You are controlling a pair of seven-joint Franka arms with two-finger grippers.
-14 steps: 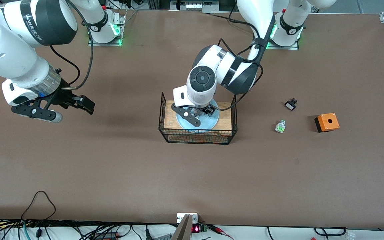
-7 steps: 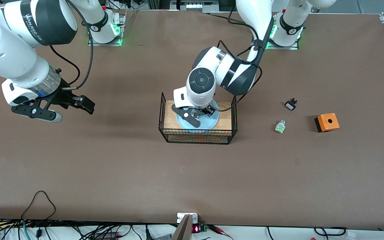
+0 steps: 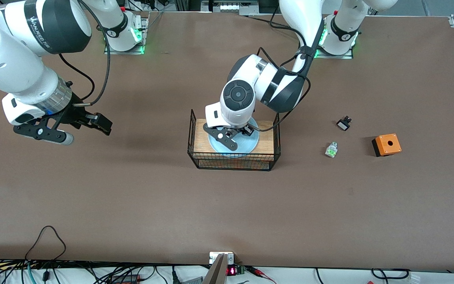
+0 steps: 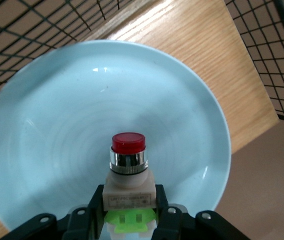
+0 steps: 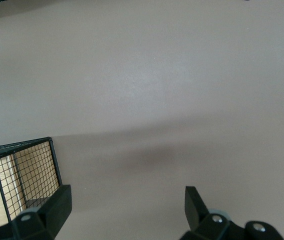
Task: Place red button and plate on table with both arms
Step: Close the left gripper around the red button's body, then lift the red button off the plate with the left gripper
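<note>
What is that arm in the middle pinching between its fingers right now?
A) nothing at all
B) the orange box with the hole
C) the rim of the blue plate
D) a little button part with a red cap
D: the left wrist view shows the left gripper shut on the red button, held over the light-blue plate on the wire rack.

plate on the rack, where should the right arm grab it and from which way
Probably by the thin rim of the plate, fingers pinching over the edge, coming from above at the right arm's end. It lies flat on the rack, whose wire sides block a side approach. The left gripper, shut on the red button, sits over the plate's middle. The right gripper waits open over the table.
</note>
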